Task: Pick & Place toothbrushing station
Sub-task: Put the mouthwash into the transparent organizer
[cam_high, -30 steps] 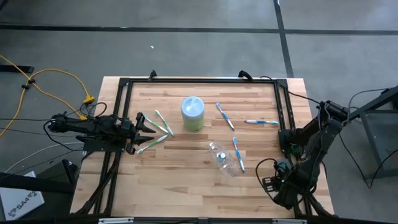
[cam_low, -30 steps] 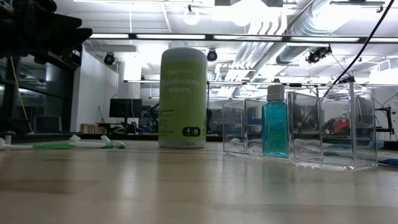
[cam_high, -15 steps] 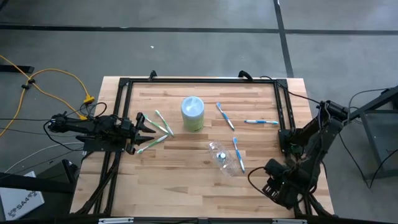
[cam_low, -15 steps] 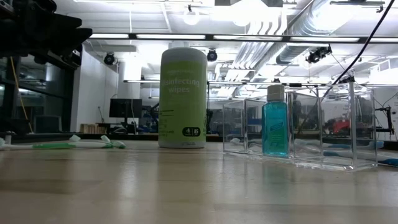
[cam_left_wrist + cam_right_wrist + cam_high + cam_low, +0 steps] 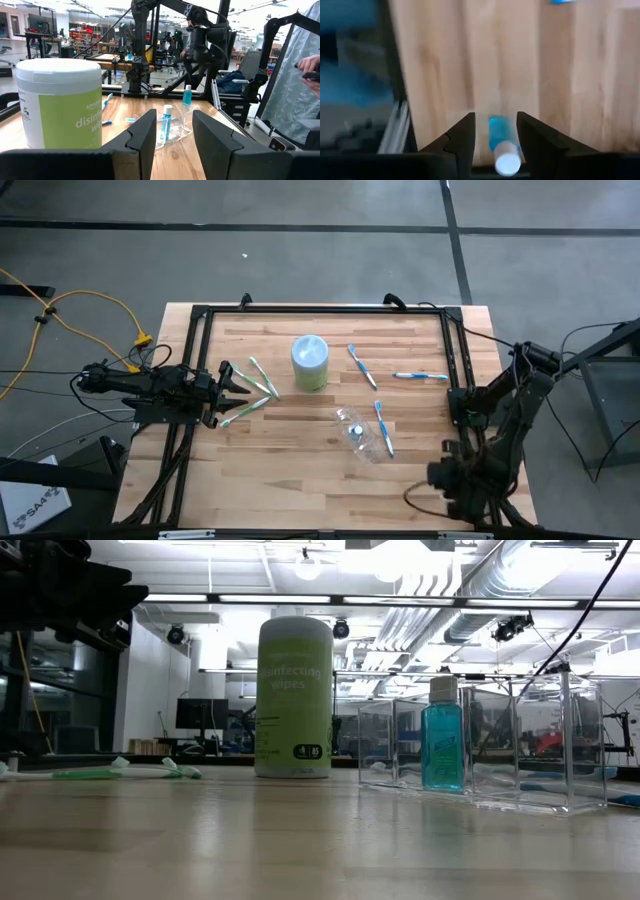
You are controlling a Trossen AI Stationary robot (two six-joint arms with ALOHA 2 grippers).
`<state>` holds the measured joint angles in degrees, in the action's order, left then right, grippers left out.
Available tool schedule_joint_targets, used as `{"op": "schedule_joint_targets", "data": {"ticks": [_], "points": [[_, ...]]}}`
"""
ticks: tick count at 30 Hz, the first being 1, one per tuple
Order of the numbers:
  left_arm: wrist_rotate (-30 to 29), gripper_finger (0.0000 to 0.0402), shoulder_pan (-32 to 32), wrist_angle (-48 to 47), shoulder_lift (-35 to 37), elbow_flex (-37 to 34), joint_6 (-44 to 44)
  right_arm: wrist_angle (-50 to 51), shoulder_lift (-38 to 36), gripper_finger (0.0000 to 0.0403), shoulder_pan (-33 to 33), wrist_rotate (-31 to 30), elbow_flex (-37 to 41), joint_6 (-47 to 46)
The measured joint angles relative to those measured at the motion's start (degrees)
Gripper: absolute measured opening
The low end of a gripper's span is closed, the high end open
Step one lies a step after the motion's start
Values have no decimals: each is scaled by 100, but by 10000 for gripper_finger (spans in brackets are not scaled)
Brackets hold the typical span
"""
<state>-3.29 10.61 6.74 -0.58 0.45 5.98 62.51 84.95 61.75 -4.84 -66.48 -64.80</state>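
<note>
Item: toothbrushing station, scattered on the desk. Clear plastic container [image 5: 360, 434] lies near the desk's middle, toward the near edge, with one blue-white toothbrush [image 5: 384, 427] touching or over its right side. Two more blue-white brushes [image 5: 362, 366] lie toward the far right, well apart from it. The green-white toothbrushes [image 5: 262, 377] lie fanned near the left edge, beside a wipes canister [image 5: 310, 362]. Handling, judged: the container is very light, stiff-walled and likely slippery, so take it by a wall near the rim with a gentle squeeze. The brushes are light, stiff and slim and lie flat, so pinch them across mid-handle. Left pincer [image 5: 173, 117]: jaws apart and empty, at the left edge, pointing across the desk, the green-white brushes just beside its tips and the container well apart. Right pincer [image 5: 496, 117]: by the near right corner, over the desk's edge rail, well apart from the container. A small blue tube [image 5: 499, 140] shows between its jaws; whether it is gripped cannot be told
</note>
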Motion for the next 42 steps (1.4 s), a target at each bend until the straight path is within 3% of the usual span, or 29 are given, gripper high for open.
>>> {"op": "schedule_joint_targets", "data": {"ticks": [8, 26, 33, 42], "points": [[1, 124, 1, 0, 0, 0, 0, -67, 0, 143, 721, -107, 0, 1340], [0, 124, 1, -1, 0, 0, 2, 99, -4, 186, 907, -2, -9, 2248], [1, 124, 2, -1, 0, 0, 0, 156, -4, 203, 907, 8, -9, 2211], [2, 124, 2, 0, 0, 0, 0, 191, -4, 204, 597, 68, -7, 1392]]}}
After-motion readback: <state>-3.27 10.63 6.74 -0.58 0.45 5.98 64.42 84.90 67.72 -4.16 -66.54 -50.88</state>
